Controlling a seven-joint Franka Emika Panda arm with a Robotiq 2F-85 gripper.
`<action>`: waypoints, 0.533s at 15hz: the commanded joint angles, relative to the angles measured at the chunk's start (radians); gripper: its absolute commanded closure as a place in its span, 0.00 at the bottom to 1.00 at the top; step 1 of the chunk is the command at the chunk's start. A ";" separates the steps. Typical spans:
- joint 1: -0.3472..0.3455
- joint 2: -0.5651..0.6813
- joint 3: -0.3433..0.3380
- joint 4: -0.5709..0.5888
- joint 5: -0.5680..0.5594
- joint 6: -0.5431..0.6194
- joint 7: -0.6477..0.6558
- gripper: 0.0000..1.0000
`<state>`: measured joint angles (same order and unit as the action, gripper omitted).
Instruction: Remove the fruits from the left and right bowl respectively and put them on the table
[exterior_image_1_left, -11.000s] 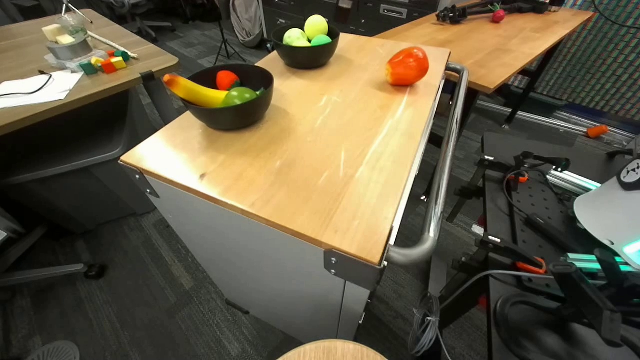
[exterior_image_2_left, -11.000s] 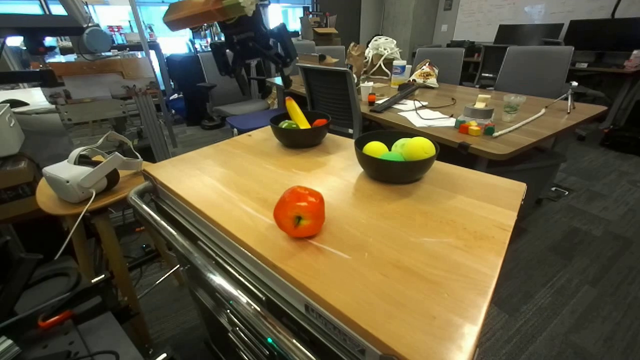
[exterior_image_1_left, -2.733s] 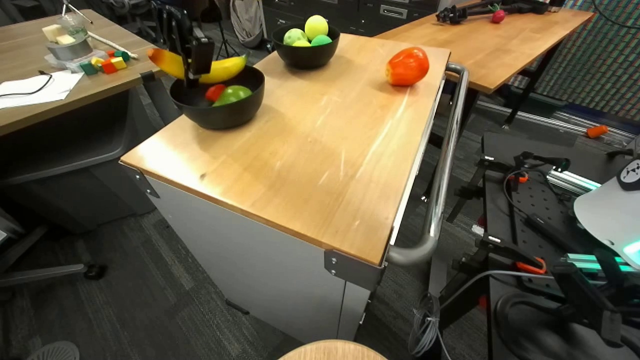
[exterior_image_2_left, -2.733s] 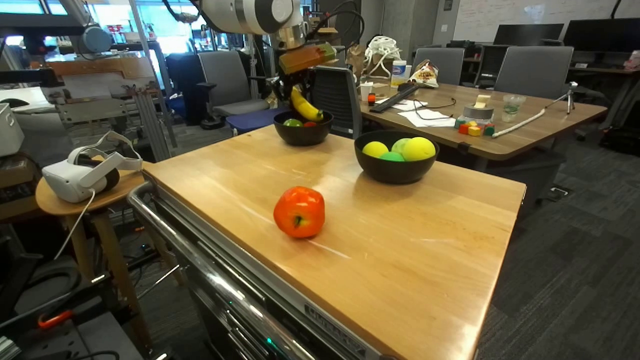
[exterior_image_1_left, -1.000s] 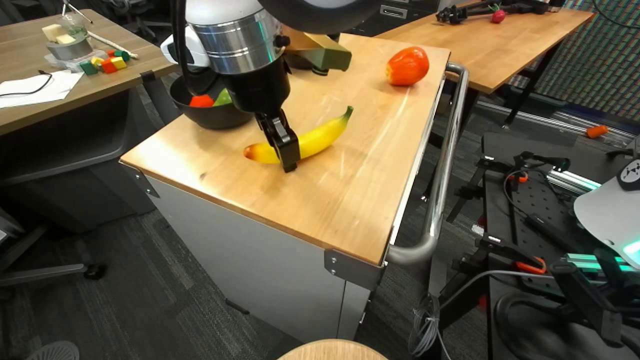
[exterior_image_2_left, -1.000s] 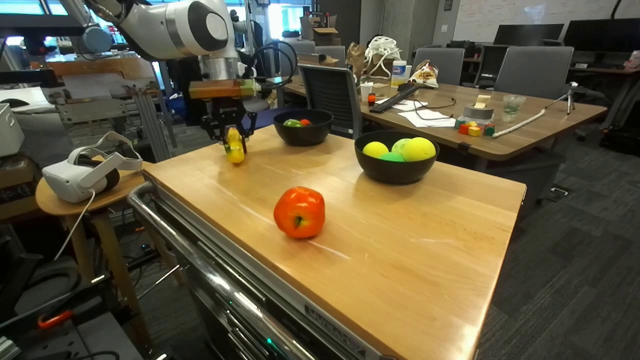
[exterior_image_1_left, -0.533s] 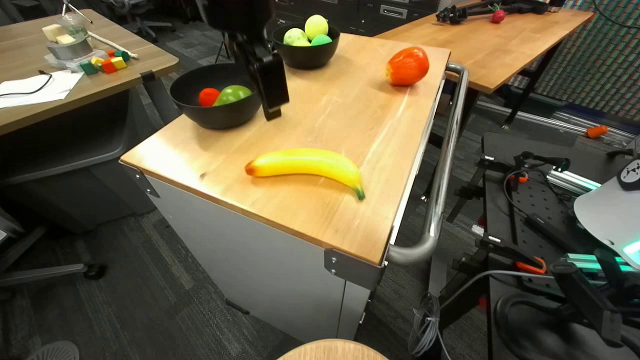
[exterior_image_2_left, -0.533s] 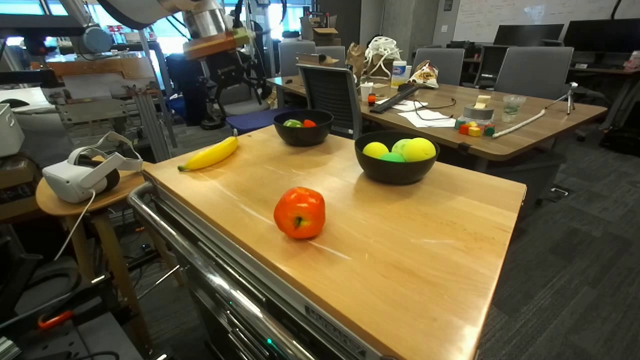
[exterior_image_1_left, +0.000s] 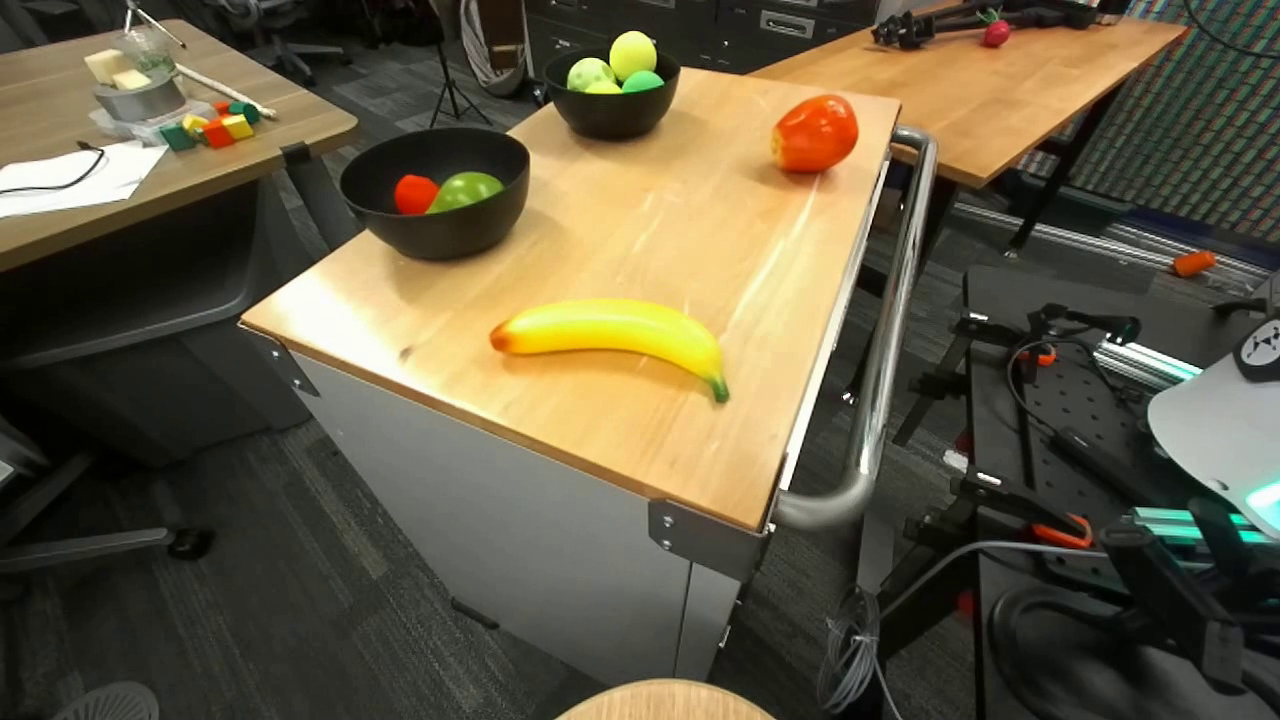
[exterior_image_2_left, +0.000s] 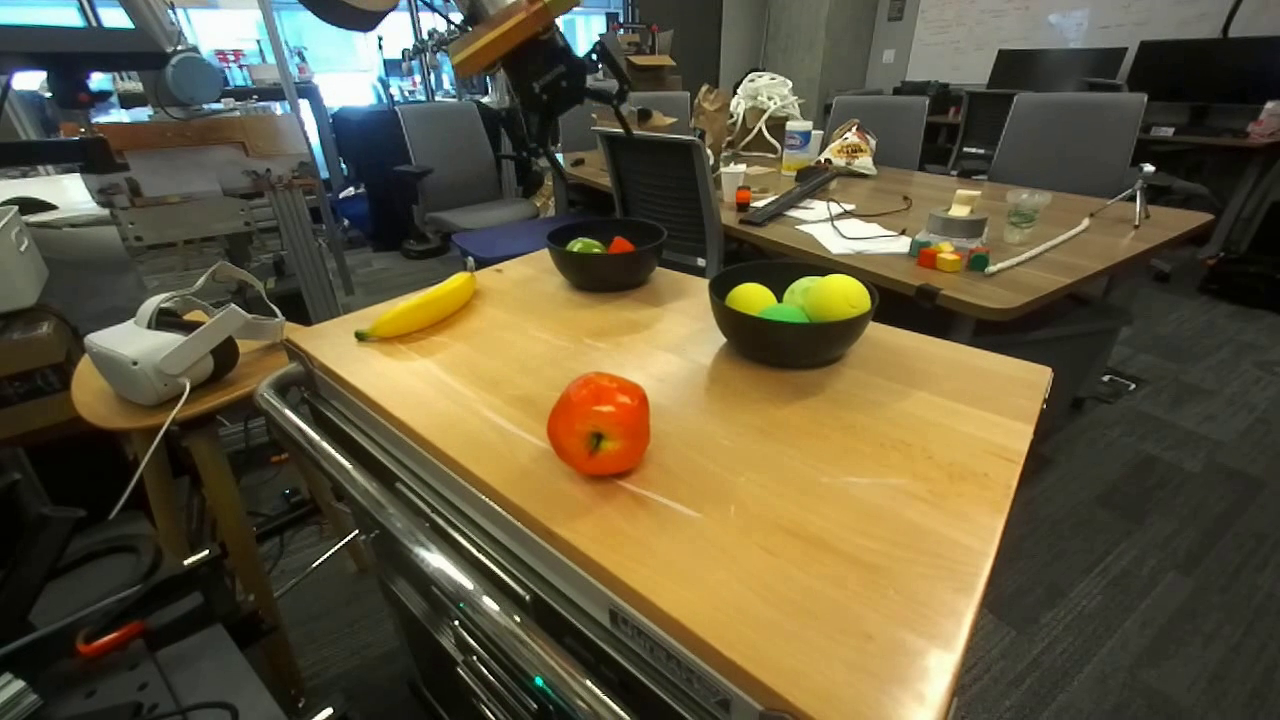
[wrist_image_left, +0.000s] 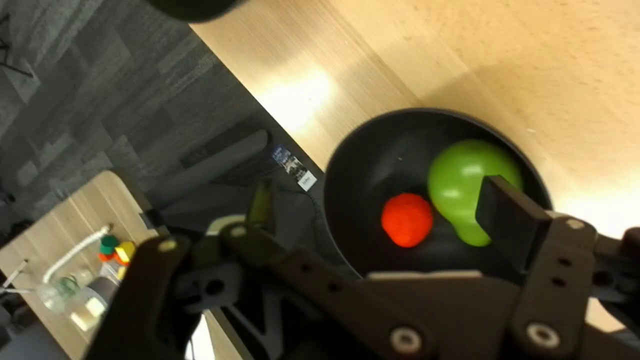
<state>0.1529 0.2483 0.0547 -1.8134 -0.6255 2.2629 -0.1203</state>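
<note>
Hand (exterior_image_2_left: 590, 153), single: fingers spread wide, nothing held, raised at upper centre of an exterior view, well apart from the table (exterior_image_1_left: 640, 230); it has let go and lifted within the last second. Banana (exterior_image_1_left: 612, 328), yellow, single: newly delivered, lying flat on the table and against nothing else, centre of an exterior view. Black bowl (wrist_image_left: 377, 165), right of centre in the wrist view: banana gone, visible contents now a red fruit (wrist_image_left: 407, 220) and a green fruit (wrist_image_left: 460, 185), the latter partly behind a finger. Companion bowl (exterior_image_2_left: 790, 345), right of centre in an exterior view: at least four round fruits (exterior_image_2_left: 838, 298), yellow to green, undisturbed. Orange-red fruit (exterior_image_2_left: 598, 424), below centre in an exterior view: loose on the table, unmoved, seemingly outside the job. Bearing on the task, as I judge it: banana credited, most fruits outstanding; red or green looks next, the smooth green perhaps apt to slip.
</note>
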 joint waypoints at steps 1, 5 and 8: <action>-0.010 0.021 -0.008 0.012 -0.003 0.003 0.026 0.00; -0.016 0.056 -0.016 0.036 0.007 0.034 0.084 0.00; -0.021 0.103 -0.019 0.095 0.039 0.064 0.104 0.00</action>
<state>0.1375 0.3099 0.0384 -1.7807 -0.6150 2.2881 -0.0336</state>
